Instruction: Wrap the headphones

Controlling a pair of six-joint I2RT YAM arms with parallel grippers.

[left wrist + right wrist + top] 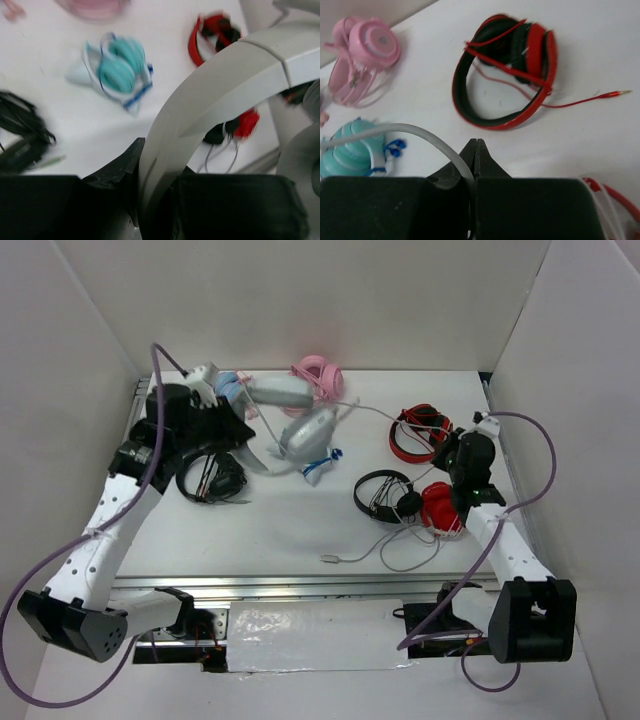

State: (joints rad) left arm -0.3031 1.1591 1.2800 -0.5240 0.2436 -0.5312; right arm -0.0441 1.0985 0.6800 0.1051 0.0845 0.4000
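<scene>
1. The headphones [292, 412] are at the back of the table [280, 530], left of the middle. They look held up off it.
2. The left gripper [238, 435] is closed tight on their wide grey band.
3. The right gripper [476, 149] is pinched fully shut on the thin cable [427, 134]. The cable bends down into its tips.
4. I think the job now is to wind the cable round the band. The part of the band that shows is bare.
5. To do it well, the left gripper should hold the band steady and not let it tip.
6. The right gripper should carry the cable up and over the band in a round path.
7. The cable should be snug but not yanked. A hard pull could make it slip out of the tips.
8. The cable should stay high. The teal pair [120, 70] and the red pair [505, 70] lie near and could snag it.
</scene>
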